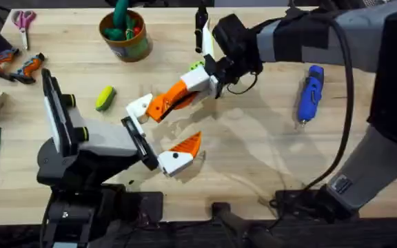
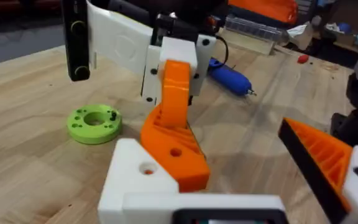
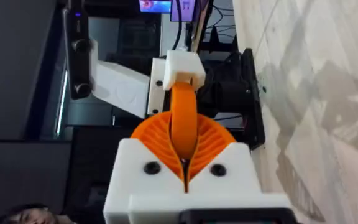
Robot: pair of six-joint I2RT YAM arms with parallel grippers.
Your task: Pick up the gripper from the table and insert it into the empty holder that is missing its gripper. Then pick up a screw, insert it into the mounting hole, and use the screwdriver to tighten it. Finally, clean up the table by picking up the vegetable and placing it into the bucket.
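The loose orange gripper (image 1: 161, 105) is held at an angle above the table, with my right gripper (image 1: 186, 88) shut on it. Its far end meets the plain white holder (image 1: 139, 107), which is one jaw of my left gripper (image 1: 158, 134). My left gripper is open, and its other jaw carries an orange tip (image 1: 187, 145). In the left wrist view the orange gripper (image 2: 174, 146) rests against the holder (image 2: 135, 177). In the right wrist view it (image 3: 184, 115) runs from my pads (image 3: 213, 140) to the holder (image 3: 182, 67). The blue screwdriver (image 1: 310, 93) lies at the right. The yellow-green vegetable (image 1: 105, 98) lies left of centre, near the bucket (image 1: 125, 38).
A green ring disc (image 2: 94, 122) lies on the table behind my right gripper. Scissors (image 1: 25, 19) and orange-and-black hand tools (image 1: 16, 65) sit at the far left. A black cable (image 1: 343, 131) trails from the right arm across the right side.
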